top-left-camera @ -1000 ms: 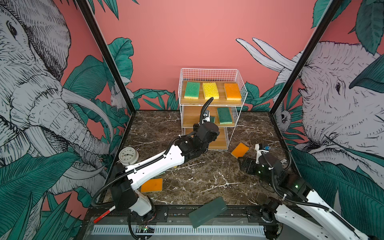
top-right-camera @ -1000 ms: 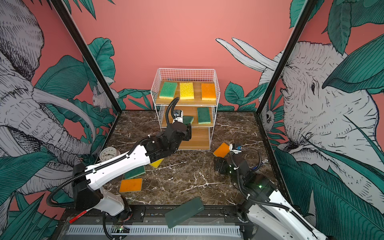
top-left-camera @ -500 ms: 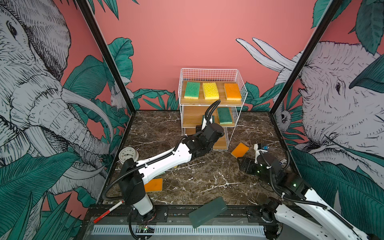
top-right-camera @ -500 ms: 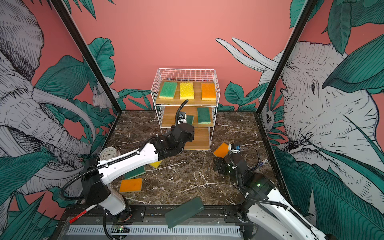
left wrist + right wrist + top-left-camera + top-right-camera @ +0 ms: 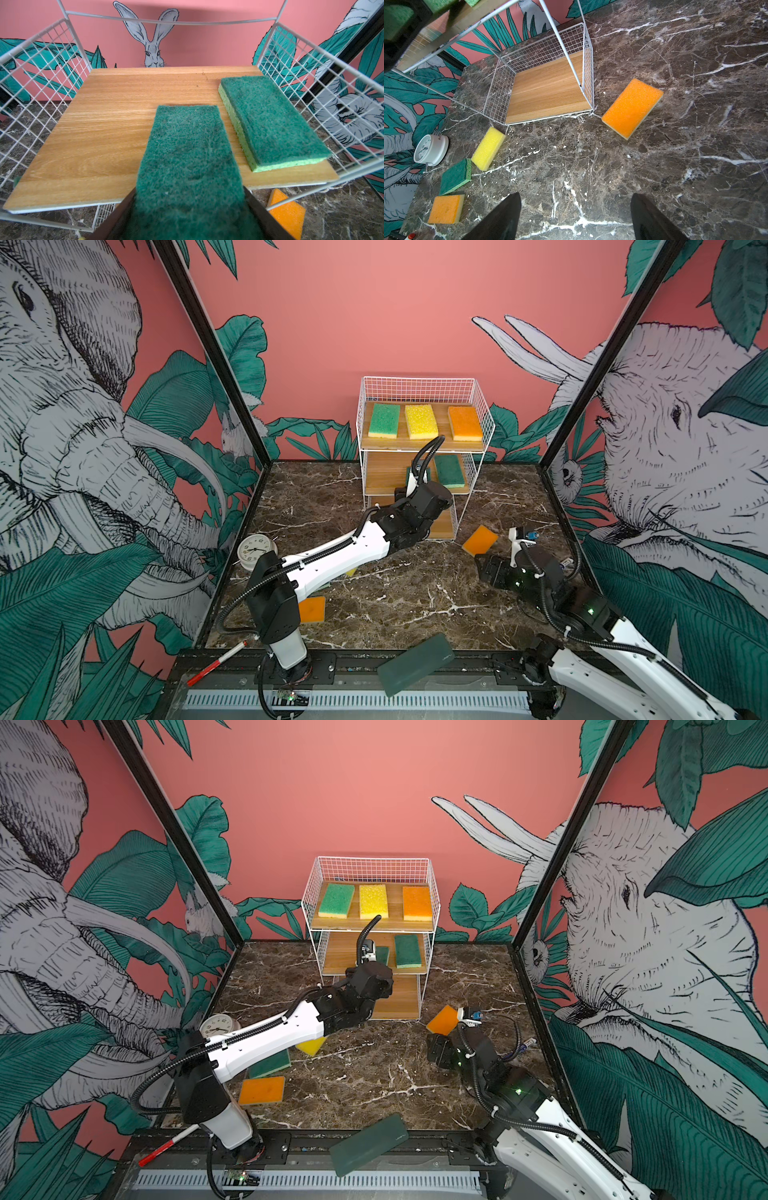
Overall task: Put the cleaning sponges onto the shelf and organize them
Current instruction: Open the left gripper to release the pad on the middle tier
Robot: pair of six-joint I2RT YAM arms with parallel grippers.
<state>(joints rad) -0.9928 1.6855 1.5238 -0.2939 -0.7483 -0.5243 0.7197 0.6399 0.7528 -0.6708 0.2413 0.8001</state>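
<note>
On the dark marble desk [image 5: 374,1077], at the shelf's seven o'clock, an orange foam sponge [image 5: 262,1090], a green-faced one [image 5: 272,1063] and a yellow one [image 5: 311,1046] lie close under the left arm, which could drag them if it pulls back low. The left tool [image 5: 189,188] is clenched on a dark green scouring-faced rectangular sponge [image 5: 187,145]. Its far end reaches over the middle light wooden board [image 5: 99,128] of the white wire-grid shelf [image 5: 484,423], and its near end overhangs the board's front edge. Let go here, it would likely tip off that lip. A drift toward three o'clock could shove the lime-bodied, green-topped sponge [image 5: 272,122] just beside it against the wire side. Bare board opens at the held sponge's nine o'clock as far as the wire wall, but the three o'clock gap is narrow. Another orange sponge [image 5: 632,108] lies at the shelf's five o'clock, beside the front corner post. The right tool [image 5: 575,195] hangs released and empty over bare marble.
</note>
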